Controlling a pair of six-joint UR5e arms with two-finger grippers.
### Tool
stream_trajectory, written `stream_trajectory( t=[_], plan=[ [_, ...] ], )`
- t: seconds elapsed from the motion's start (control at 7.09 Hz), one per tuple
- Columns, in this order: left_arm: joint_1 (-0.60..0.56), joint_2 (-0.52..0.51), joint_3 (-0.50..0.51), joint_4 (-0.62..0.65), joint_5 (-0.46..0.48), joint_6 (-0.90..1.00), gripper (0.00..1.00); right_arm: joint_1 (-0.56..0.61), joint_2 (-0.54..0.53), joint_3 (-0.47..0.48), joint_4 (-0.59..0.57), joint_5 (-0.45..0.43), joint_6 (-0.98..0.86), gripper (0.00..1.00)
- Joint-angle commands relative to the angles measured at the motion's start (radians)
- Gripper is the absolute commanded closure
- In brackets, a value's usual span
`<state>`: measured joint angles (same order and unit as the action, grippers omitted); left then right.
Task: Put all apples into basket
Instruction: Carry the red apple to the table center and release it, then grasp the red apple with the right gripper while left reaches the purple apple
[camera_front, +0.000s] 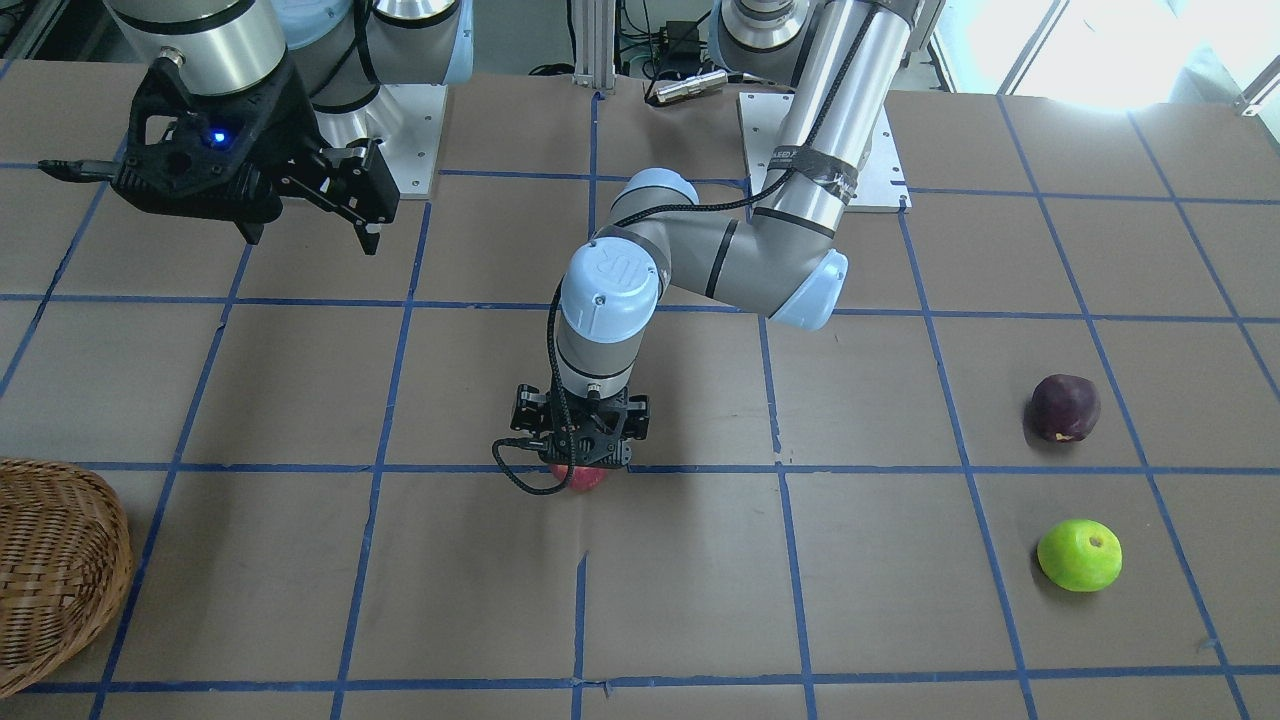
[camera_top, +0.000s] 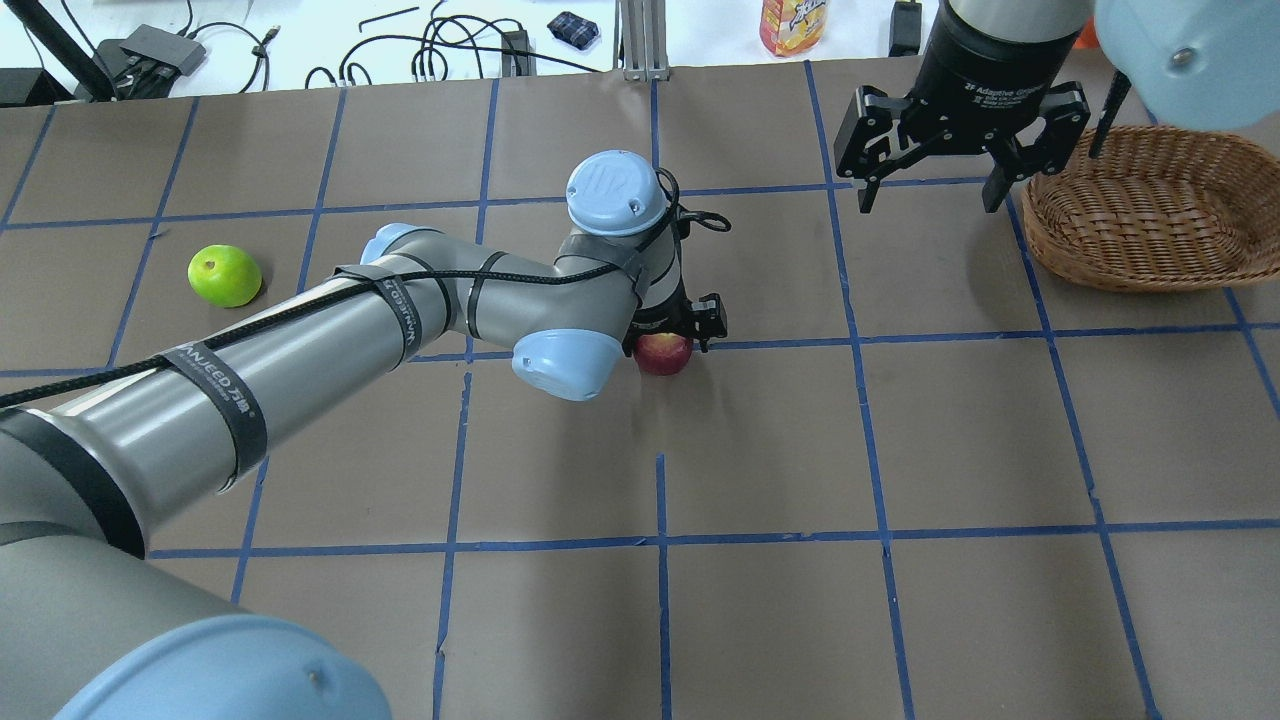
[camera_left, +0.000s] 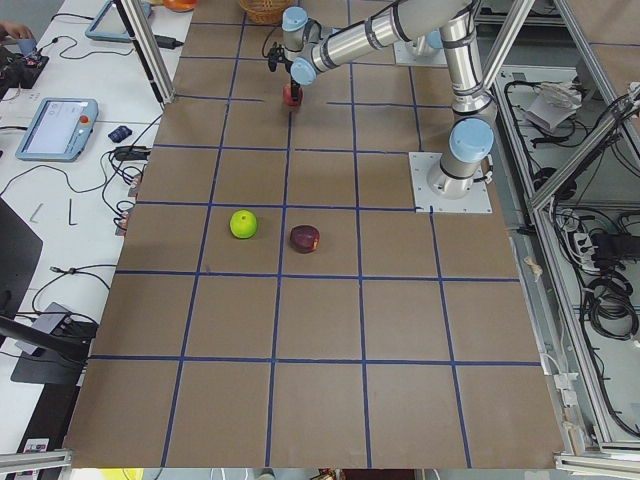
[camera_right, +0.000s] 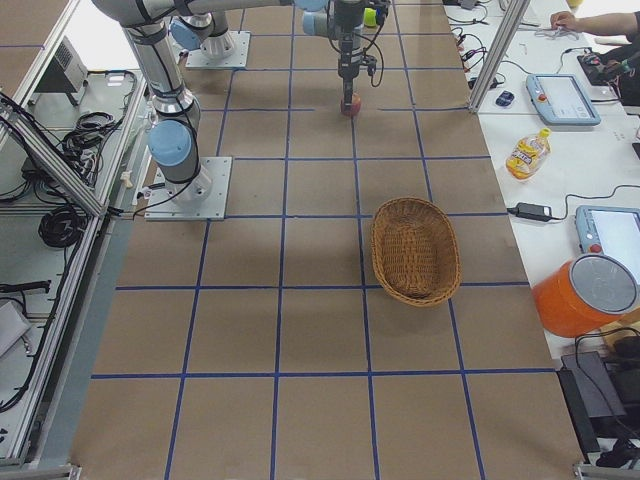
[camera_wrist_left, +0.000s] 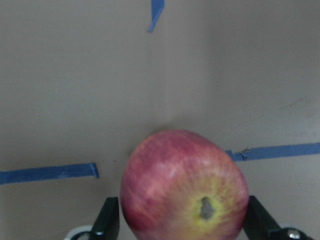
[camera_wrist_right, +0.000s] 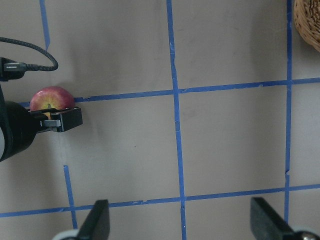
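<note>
The red apple sits at the table's middle on a blue tape line, between my left gripper's fingers. They are opening, not shut on it, low at the table. The lime green apple and the dark purple apple lie apart on the robot's left side; the arm hides the purple one in the overhead view. My right gripper hangs open and empty above the table beside the wicker basket.
The table is brown paper with a blue tape grid. Both arm bases stand on plates at the robot's edge. Cables, a bottle and tablets lie beyond the far edge.
</note>
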<state>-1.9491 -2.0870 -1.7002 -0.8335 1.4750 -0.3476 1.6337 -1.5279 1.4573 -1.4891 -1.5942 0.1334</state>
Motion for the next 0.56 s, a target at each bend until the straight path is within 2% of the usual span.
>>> stream_trajectory(
  t=[0.0,0.14,0.28,0.42],
  plan=[
    [0.135,0.077,0.045,-0.094,0.010,0.135,0.00,0.003,0.018,0.000,-0.019,-0.003,0.006,0.00],
    [0.232,0.117,0.057,-0.167,0.014,0.271,0.00,0.006,0.041,0.006,-0.025,0.003,0.027,0.00],
    [0.307,0.154,0.022,-0.224,0.022,0.377,0.00,0.038,0.081,0.018,-0.067,0.000,0.148,0.00],
    [0.382,0.182,-0.013,-0.260,0.109,0.527,0.00,0.095,0.131,0.044,-0.080,-0.003,0.244,0.00]
  ],
)
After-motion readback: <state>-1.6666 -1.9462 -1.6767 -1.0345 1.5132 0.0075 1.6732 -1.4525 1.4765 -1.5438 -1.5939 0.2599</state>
